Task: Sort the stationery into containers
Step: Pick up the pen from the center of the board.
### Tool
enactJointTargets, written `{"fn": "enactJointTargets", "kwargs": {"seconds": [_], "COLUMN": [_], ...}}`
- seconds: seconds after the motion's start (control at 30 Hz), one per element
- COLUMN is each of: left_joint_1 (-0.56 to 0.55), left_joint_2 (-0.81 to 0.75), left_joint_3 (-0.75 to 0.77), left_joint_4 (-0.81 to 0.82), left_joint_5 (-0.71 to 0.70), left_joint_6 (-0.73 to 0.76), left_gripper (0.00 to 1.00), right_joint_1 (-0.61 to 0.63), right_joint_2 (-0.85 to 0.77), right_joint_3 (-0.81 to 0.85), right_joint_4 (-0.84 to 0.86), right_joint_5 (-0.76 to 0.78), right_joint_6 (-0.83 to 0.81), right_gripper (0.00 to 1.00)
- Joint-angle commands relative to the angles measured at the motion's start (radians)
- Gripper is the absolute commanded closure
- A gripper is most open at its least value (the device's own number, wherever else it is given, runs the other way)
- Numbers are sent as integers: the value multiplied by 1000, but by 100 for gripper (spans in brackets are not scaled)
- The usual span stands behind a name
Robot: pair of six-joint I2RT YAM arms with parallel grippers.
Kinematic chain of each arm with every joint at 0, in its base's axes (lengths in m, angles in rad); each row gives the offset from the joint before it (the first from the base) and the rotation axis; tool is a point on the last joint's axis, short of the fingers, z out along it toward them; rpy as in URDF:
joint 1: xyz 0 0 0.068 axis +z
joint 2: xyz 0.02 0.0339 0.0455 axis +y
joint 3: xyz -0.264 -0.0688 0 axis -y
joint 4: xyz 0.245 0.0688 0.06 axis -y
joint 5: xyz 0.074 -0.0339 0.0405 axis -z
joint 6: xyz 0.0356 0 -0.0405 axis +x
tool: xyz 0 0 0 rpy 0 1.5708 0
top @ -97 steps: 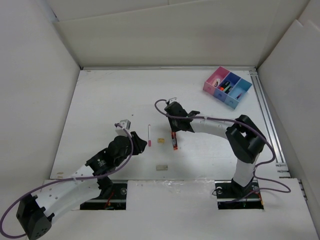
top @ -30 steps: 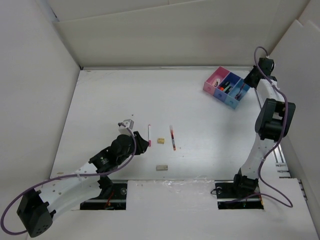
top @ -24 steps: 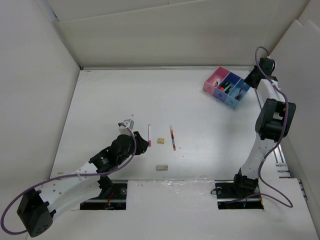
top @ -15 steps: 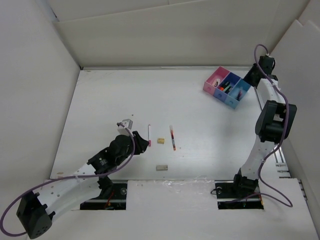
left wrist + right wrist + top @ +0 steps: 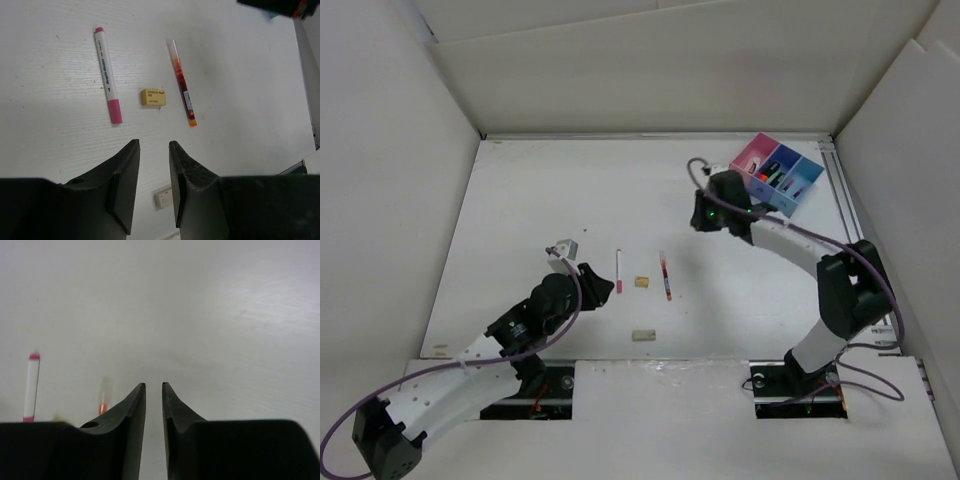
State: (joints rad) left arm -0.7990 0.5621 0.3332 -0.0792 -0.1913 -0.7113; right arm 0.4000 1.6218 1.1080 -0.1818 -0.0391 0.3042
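Observation:
A pink-capped pen (image 5: 618, 270) (image 5: 107, 75), a yellowish eraser (image 5: 642, 283) (image 5: 153, 97) and a thin red pen (image 5: 665, 275) (image 5: 182, 82) lie side by side mid-table. A pale eraser block (image 5: 642, 335) (image 5: 164, 196) sits nearer the front. My left gripper (image 5: 600, 285) (image 5: 153, 144) hovers just left of the pink pen, open and empty. My right gripper (image 5: 702, 218) (image 5: 153, 385) hangs over bare table between these items and the containers (image 5: 775, 172). Its jaws stand narrowly apart with nothing between them. The pink pen (image 5: 31, 387) and red pen (image 5: 104, 397) show blurred to the left of it.
The three-bin tray sits at the back right corner with several markers in its bins. White walls enclose the table on the left, back and right. A metal rail (image 5: 855, 240) runs along the right edge.
The right arm has swung from above the tray at the back right to the table's middle. Its jaws have moved. The left arm has barely shifted.

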Motion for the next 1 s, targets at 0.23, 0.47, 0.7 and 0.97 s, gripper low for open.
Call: {"fn": "enactJointTargets", "kwargs": {"seconds": [0.23, 0.47, 0.7, 0.97], "left_joint_1": [-5, -5, -5, -5], "left_joint_2": [-80, -90, -90, -99], "left_joint_3": [9, 9, 9, 9], "left_joint_4": [-36, -36, -36, -36], "left_joint_5": [-31, -31, -31, -31], "left_joint_6": [-16, -16, -16, -16], "left_gripper": [70, 70, 70, 70], "right_joint_1": [333, 417, 454, 454], "right_joint_2": [85, 184, 214, 234], "right_joint_3": [-43, -14, 6, -4], "right_joint_4": [30, -4, -36, -47], "right_joint_5": [237, 297, 324, 349], "right_joint_6": [-22, -2, 25, 44], "right_gripper": [68, 67, 67, 88]}}
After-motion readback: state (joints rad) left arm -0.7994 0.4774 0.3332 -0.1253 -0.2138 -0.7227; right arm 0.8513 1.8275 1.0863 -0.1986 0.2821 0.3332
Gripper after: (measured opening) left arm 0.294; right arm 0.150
